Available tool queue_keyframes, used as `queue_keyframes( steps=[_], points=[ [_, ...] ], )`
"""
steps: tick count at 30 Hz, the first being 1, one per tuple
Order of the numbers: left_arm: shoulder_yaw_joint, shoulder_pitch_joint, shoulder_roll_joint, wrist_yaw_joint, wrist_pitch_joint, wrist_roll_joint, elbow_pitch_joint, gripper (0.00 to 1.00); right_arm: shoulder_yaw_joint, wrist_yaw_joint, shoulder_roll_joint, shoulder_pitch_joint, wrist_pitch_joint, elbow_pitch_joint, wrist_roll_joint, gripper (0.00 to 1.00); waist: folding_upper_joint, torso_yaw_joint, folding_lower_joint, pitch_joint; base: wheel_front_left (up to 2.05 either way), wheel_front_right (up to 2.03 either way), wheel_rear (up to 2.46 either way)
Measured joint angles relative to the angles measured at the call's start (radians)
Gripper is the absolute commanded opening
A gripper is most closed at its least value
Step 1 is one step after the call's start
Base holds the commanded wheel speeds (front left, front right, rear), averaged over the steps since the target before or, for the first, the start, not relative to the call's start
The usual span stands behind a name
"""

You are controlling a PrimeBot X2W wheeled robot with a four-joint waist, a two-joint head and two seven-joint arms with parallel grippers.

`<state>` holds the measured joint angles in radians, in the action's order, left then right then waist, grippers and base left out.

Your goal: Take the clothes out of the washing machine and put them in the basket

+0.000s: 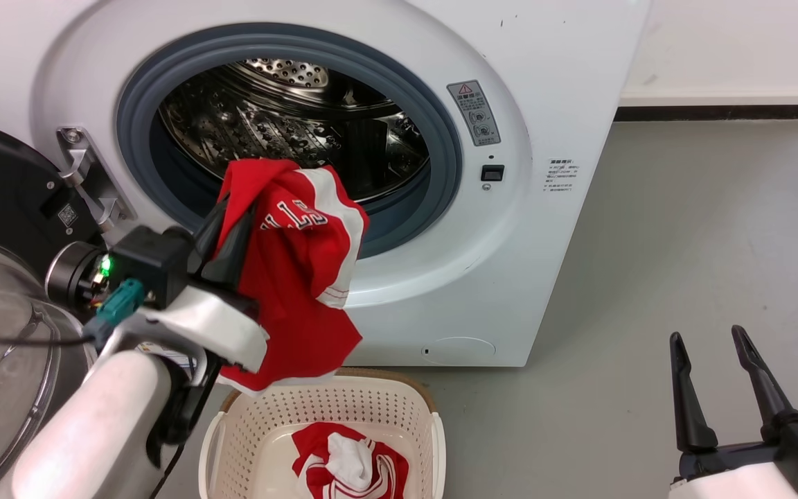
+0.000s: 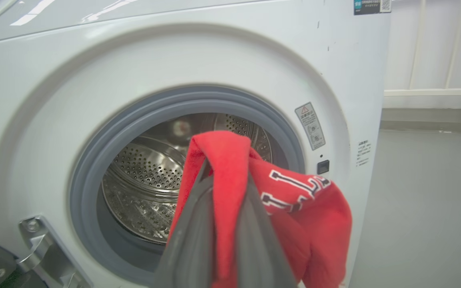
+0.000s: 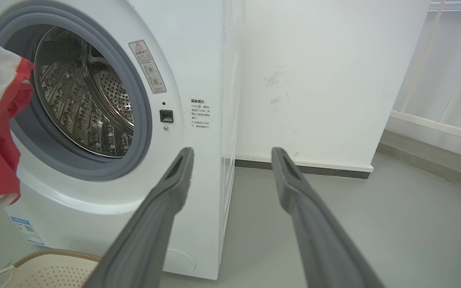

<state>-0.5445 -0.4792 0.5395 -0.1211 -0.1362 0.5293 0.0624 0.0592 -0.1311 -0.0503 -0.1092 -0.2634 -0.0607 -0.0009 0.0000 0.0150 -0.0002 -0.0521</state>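
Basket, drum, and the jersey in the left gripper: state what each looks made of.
Basket: apparently moulded plastic, matte cream, walls pierced with holes; brown rim's material unclear. Drum: shiny metal, probably stainless steel, reflective and perforated. Jersey in the left gripper: soft fabric, matte red and white, hanging in folds.

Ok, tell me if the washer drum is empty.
Empty, as far as it shows: the drum is bare steel, with one red jersey pinched in the left fingers outside it and another jersey in the basket.
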Motion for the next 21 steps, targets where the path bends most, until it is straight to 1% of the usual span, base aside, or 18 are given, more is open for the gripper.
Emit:
queue_keyframes(
  steps=[3,5,9,12,15,21],
  points=[
    [0.005,0.046,0.026,-0.037,0.025,-0.006,-0.105,0.0,0.002,0.0,0.0,-0.003,0.0,-0.001,0.006,1.0,0.0,-0.001,0.0,-0.004,0.0,0.0,0.0],
    [0.006,0.069,0.041,-0.053,0.037,-0.007,-0.159,0.0,0.004,0.0,0.0,-0.003,0.0,-0.004,0.009,1.0,0.0001,-0.002,0.0001,-0.012,0.0,0.0,0.0],
    [0.005,0.112,0.054,-0.073,0.05,-0.003,-0.203,0.0,0.005,0.0,0.0,0.001,0.0,-0.007,0.01,1.0,0.0,-0.004,0.0001,-0.035,0.0,0.0,0.0],
    [-0.011,0.144,0.052,-0.073,0.054,0.002,-0.205,0.0,0.008,0.0,0.0,0.009,0.0,-0.011,0.011,1.0,0.0,-0.003,0.0001,-0.057,0.0,0.0,0.0],
    [-0.038,0.164,0.032,-0.063,0.052,0.012,-0.186,0.0,0.012,0.0,0.0,0.025,0.0,-0.014,0.01,1.0,0.0,-0.002,0.0002,-0.085,0.0,0.0,0.0],
    [-0.077,0.178,-0.007,-0.028,0.032,0.029,-0.067,0.0,0.018,0.0,0.0,0.078,0.0,-0.028,0.01,1.0,0.0,0.008,0.0003,-0.162,0.0,0.0,0.0]
  ],
)
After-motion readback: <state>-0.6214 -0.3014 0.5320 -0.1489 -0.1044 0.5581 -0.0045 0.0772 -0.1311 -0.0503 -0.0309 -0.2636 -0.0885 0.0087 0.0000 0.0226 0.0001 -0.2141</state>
